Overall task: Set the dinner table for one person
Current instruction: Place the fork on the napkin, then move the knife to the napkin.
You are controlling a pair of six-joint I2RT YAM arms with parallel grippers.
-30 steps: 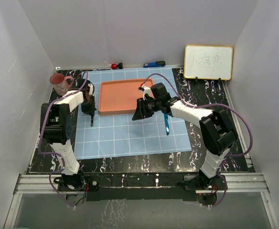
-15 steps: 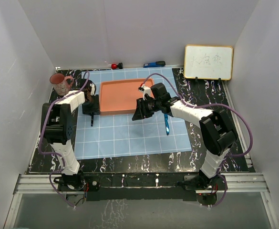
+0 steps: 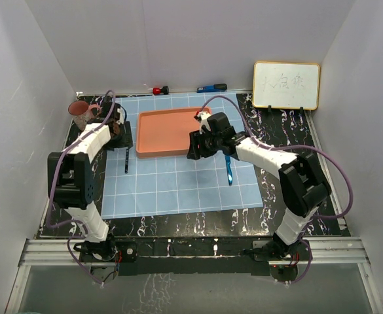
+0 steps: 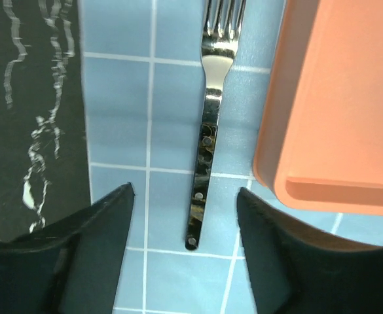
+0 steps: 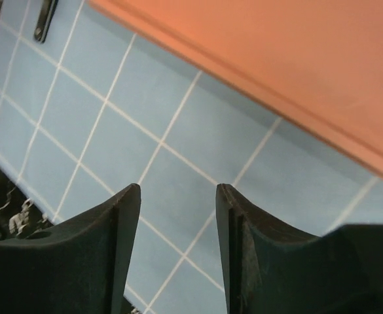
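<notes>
The dinner table [image 3: 284,134] is black with white veins and carries a light-blue gridded cloth [image 3: 178,186]. A black-handled fork [image 4: 207,131] lies flat on the cloth just left of the orange tray [image 4: 338,98], its tines pointing away. My left gripper [image 4: 184,196] hovers open above the fork's handle end, touching nothing. From above, the left gripper [image 3: 118,129] sits by the tray's [image 3: 170,133] left edge with the fork [image 3: 126,159] nearer to me. My right gripper [image 5: 178,190] is open and empty over the cloth at the tray's [image 5: 276,52] near edge.
A blue-handled utensil [image 3: 228,170] lies on the cloth right of the right gripper [image 3: 194,147]. A pink mug [image 3: 81,115] stands at the far left corner. A whiteboard [image 3: 286,85] leans at the back right, with a red marker [image 3: 158,89] and a blue marker [image 3: 212,87] along the back wall.
My left gripper opened, let go of the fork on the cloth and drew back toward the far left. The right gripper widened a little and shifted toward the tray.
</notes>
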